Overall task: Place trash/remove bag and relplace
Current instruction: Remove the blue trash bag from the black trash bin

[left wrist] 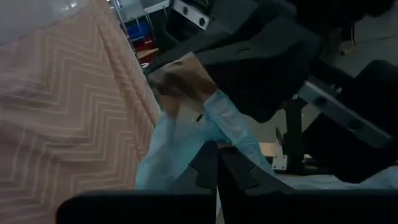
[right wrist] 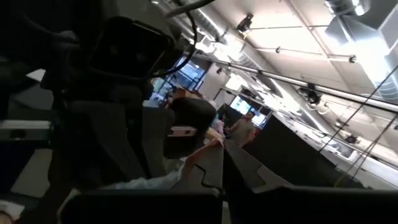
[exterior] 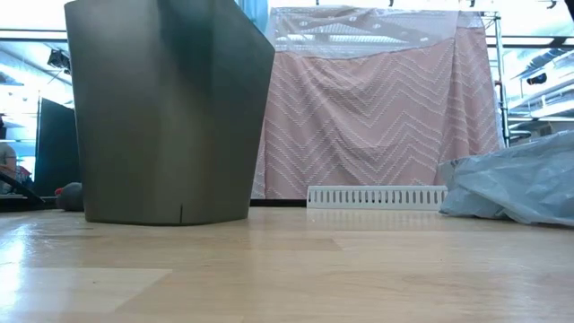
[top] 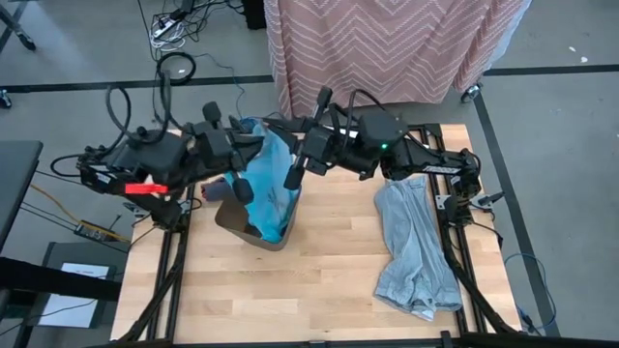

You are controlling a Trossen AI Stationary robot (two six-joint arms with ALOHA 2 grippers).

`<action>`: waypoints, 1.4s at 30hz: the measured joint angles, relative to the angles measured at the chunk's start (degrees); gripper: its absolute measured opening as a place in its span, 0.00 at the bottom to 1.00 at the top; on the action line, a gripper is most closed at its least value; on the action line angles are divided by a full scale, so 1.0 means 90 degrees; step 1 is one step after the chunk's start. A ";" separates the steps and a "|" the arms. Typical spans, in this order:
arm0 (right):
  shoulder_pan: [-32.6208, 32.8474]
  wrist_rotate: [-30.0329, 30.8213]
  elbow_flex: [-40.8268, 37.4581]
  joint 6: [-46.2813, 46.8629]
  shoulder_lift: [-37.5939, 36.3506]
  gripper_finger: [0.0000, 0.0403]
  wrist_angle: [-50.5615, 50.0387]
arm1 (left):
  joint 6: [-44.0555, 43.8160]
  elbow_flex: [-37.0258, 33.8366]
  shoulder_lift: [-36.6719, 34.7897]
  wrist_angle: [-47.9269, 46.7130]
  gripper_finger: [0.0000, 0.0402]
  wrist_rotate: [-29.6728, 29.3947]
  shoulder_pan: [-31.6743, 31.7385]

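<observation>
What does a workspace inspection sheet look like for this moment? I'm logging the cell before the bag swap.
Surface: wooden table, mostly bare.
Job's things: grey bin standing upright, blue bag in it; no trash seen.
Clutter: grey-blue bag lying flat beside the bin; dark lump next to the bin.
End effectors: left end effector and right end effector both shut on the blue bag well above the bin.
Cables: loose cables on the floor beyond the table.
Surroundings: pink patterned curtain; a person far off.
</observation>
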 joint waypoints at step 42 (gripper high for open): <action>0.0129 -0.0156 0.0012 0.0027 -0.0325 0.00 -0.0463 | 0.0100 0.0892 0.0597 -0.0153 0.00 -0.0014 0.0100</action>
